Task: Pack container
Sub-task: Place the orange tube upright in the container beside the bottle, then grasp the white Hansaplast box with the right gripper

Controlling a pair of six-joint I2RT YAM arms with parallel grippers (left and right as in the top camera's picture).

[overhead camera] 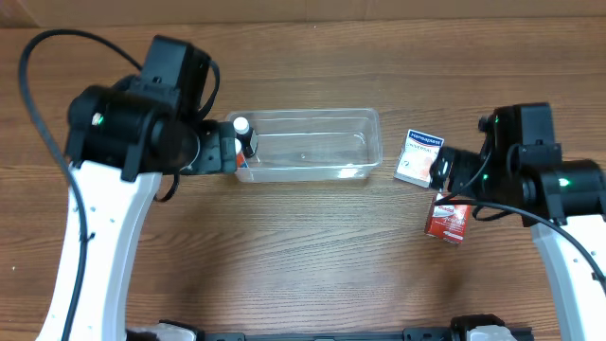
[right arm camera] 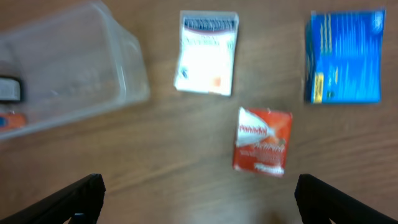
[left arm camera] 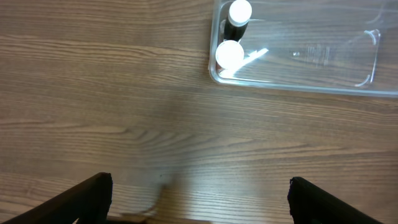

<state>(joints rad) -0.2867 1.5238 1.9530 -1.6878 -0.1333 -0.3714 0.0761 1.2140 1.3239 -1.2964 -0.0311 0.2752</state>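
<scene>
The clear plastic container (overhead camera: 312, 142) sits at the table's middle back. Two small white-capped bottles (left arm camera: 231, 34) stand in its left end. It also shows in the left wrist view (left arm camera: 311, 50) and the right wrist view (right arm camera: 68, 68). A white and blue box (overhead camera: 418, 156) lies right of it, a red box (overhead camera: 447, 220) below that. The right wrist view shows the white box (right arm camera: 206, 53), the red box (right arm camera: 263, 140) and a blue box (right arm camera: 344, 56). My left gripper (left arm camera: 199, 199) is open and empty beside the container's left end. My right gripper (right arm camera: 199, 199) is open and empty above the boxes.
The wooden table (overhead camera: 303, 265) carries everything. A cardboard edge runs along the back (overhead camera: 303, 9). The blue box is hidden under my right arm in the overhead view.
</scene>
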